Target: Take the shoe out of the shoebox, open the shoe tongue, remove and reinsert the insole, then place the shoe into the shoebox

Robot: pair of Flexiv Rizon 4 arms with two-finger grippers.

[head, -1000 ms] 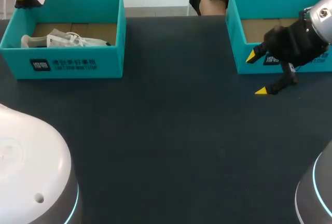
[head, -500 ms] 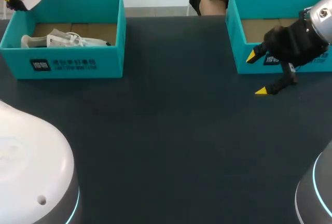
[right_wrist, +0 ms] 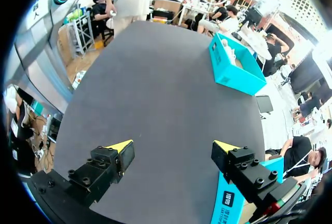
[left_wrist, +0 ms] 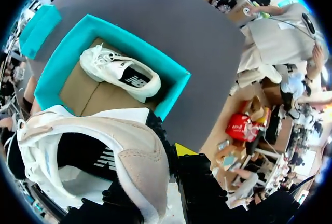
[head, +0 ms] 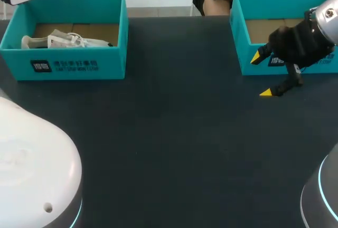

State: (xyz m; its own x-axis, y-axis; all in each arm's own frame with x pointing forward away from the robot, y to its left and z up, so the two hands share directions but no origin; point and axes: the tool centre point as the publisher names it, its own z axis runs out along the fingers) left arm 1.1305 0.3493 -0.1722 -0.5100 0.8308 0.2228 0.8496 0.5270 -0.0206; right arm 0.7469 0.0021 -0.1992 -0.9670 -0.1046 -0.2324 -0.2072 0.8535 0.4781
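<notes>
While left jaws clamp the shoe point(left_wrist: 129, 156), shoebox point(left_wrist: 54, 63) ahead

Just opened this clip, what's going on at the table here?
The left gripper is shut on the heel end of a white and beige sneaker, holding it in the air above the left teal cardboard shoebox. A second white sneaker lies inside that box. The right gripper hangs open and empty over the black table, in front of the right teal shoebox.

Teal shoebox point(head: 79, 67), white-and-beige shoe point(left_wrist: 93, 128) with black insole, dark grey table point(head: 174, 143), yellow-tipped black fingers point(head: 265, 92)
</notes>
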